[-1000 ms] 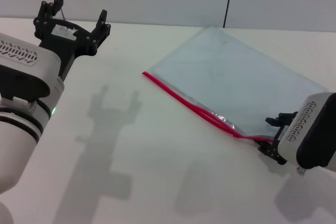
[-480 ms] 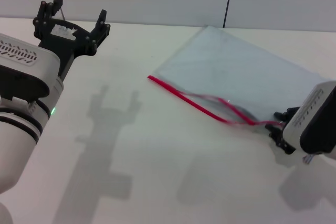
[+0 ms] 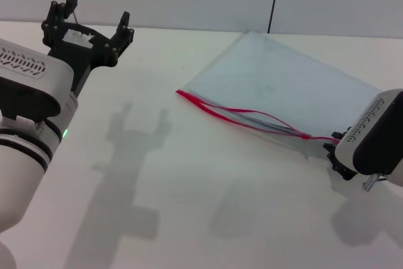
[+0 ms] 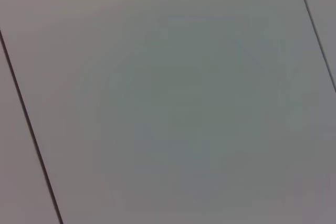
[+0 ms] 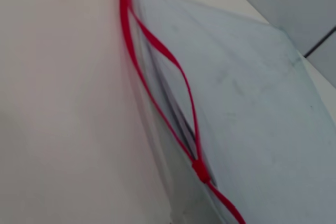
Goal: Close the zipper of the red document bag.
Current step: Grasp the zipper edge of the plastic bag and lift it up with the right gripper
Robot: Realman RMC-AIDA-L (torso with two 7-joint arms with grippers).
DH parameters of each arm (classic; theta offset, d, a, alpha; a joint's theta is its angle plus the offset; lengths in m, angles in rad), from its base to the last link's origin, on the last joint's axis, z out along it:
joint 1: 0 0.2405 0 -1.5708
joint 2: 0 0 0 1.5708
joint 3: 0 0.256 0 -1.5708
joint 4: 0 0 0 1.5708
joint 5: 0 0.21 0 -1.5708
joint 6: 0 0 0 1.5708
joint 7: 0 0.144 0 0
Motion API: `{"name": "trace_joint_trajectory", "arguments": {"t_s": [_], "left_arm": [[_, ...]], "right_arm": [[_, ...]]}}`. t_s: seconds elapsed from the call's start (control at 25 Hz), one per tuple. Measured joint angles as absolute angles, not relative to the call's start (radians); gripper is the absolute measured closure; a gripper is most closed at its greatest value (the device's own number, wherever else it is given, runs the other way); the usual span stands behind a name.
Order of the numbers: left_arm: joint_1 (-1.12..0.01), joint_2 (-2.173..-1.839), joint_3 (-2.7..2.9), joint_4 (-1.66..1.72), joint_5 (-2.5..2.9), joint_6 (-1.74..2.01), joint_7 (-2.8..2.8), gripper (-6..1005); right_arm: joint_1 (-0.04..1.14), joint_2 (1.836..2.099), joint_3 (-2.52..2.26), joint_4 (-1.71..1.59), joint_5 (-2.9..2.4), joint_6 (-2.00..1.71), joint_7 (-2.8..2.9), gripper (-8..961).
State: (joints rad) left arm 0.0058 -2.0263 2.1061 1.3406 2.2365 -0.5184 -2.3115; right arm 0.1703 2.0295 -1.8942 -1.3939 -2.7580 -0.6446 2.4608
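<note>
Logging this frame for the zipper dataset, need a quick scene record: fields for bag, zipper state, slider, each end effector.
bag: red document bag, flat on the white table, on the robot's right side
zipper: zipper open along much of its length, the two red strips bowed apart
slider: small red slider near the right-arm end of the zipper
left end effector: left end effector raised, open, well clear of the bag
right end effector: right end effector at the bag's near right corner; fingers closing on it

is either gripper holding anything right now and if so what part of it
The left gripper is raised, open and empty. The right gripper is at the near corner of the red document bag, at the zipper end; its fingers are closing on it.
</note>
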Motion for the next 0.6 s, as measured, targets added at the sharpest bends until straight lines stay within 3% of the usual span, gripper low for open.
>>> {"name": "trace_joint_trajectory", "arguments": {"t_s": [0.36,0.6], "left_arm": [[0.006,-2.024,2.096,1.381,2.235,-0.429,-2.307,207],[-0.005,-2.019,2.010,1.491,2.244,-0.111,-2.251,211]], "right_arm": [[0.129,2.030,-1.893,-1.533,-2.759,-0.681,2.465,790],[0.103,2.029,-1.868,-1.586,-2.760,-0.684,2.466,844]]}}
